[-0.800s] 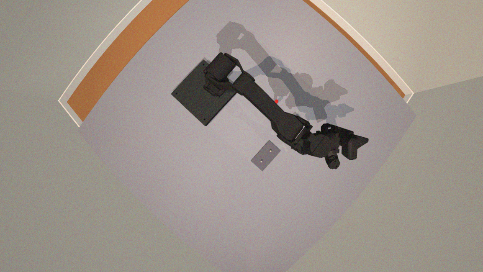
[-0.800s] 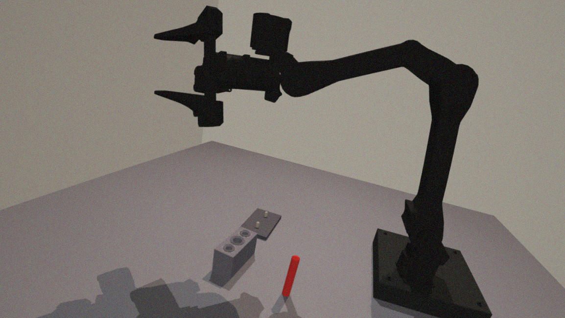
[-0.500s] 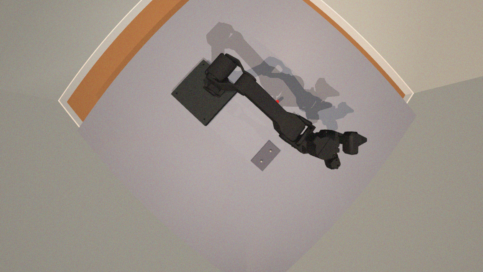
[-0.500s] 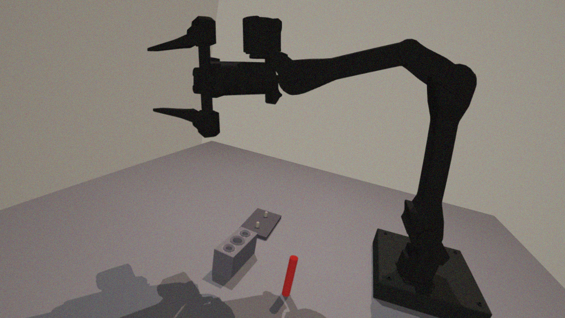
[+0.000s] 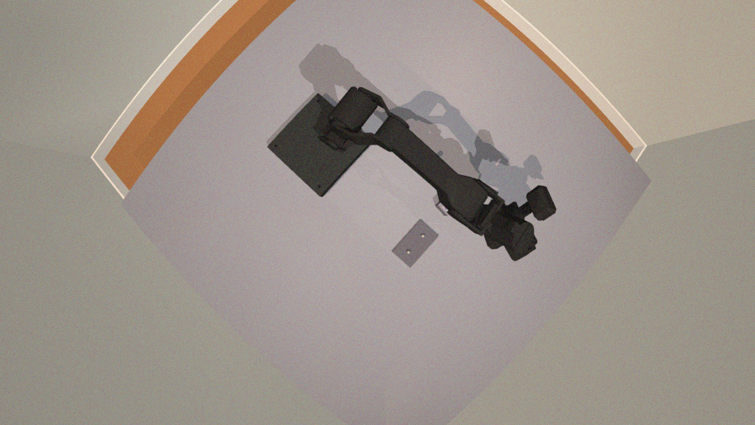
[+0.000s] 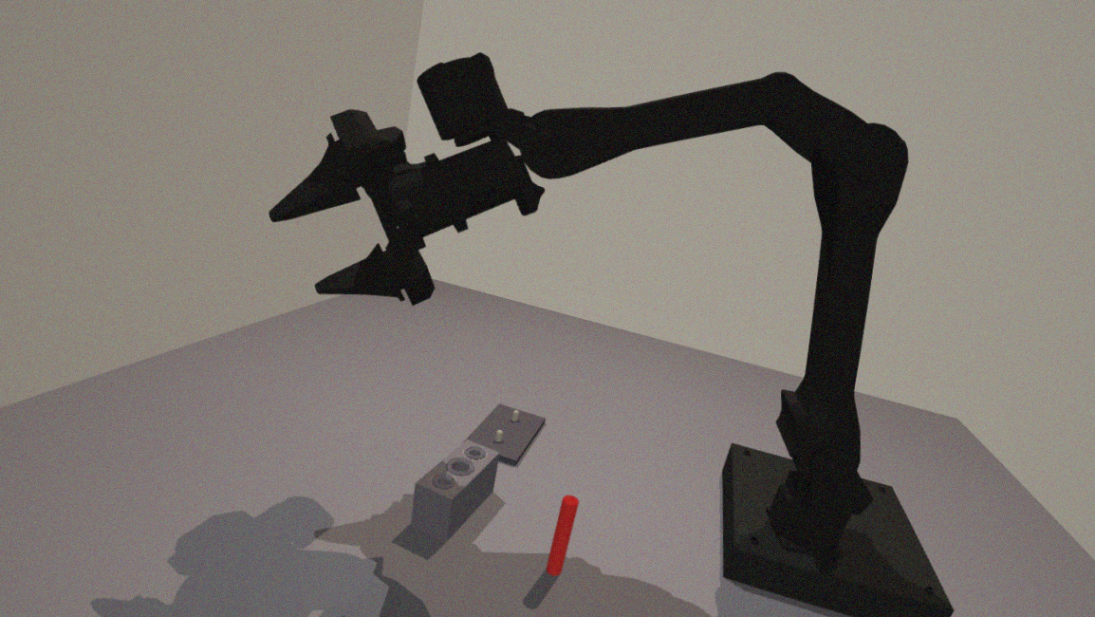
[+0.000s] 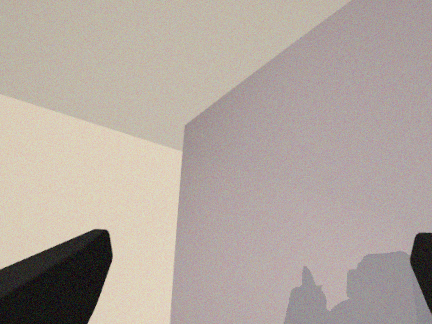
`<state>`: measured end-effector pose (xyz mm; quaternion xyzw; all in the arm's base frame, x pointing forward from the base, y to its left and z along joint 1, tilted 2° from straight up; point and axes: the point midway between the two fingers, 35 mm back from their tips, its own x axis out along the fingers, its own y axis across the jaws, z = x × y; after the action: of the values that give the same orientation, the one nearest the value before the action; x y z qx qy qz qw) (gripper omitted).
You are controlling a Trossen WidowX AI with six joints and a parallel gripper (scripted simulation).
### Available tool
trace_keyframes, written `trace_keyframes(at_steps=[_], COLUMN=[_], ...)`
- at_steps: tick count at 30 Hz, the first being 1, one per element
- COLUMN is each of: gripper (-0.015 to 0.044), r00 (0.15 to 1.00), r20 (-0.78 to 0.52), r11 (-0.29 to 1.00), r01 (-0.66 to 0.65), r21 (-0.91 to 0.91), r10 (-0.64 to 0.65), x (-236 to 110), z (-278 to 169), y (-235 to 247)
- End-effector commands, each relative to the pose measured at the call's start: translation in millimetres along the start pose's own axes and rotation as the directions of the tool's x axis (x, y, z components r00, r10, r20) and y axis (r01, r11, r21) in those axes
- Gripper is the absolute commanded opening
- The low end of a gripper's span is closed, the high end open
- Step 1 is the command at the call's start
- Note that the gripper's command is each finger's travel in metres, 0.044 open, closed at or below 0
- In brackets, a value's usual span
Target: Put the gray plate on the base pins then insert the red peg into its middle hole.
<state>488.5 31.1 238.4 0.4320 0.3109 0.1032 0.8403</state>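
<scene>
My gripper (image 6: 294,252) (image 7: 260,248) is open and empty, high in the air, with its fingers pointing away from the arm and slightly down. The wrist view shows only the two fingertips, bare table and walls. The gray plate (image 6: 448,497), a block with three holes in its top face, sits on the table a short gap away from the flat base (image 6: 528,430) (image 5: 415,242). The base carries two small pale pins. The red peg (image 6: 561,533) stands upright on the table to the right of the plate. In the overhead view the arm hides most of the plate and the peg.
The arm's black mounting slab (image 5: 303,158) (image 6: 843,551) sits at the table's side, right of the peg. Walls close off the far table edges (image 6: 582,322). An orange strip (image 5: 158,121) borders the table in the overhead view.
</scene>
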Motion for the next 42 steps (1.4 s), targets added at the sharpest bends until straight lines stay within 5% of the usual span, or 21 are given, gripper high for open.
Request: trace_keyframes(at_steps=[1,13,24,42], gripper=[0.0440,0.0440,0.0440,0.0440], r00=[0.894,0.698,0.490,0.480], r20=[-0.194,-0.333,-0.418,-0.421], r11=[0.728,0.352,0.061,0.051], r01=[0.187,-0.124,-0.591,-0.612], r21=[-0.660,-0.928,-0.804,-0.789], r10=[-0.405,-0.634,-0.765,-0.770], x=[2,-26,-60,-62], z=[-51,-88,-112,-119], y=[-62,-96,-113,-111])
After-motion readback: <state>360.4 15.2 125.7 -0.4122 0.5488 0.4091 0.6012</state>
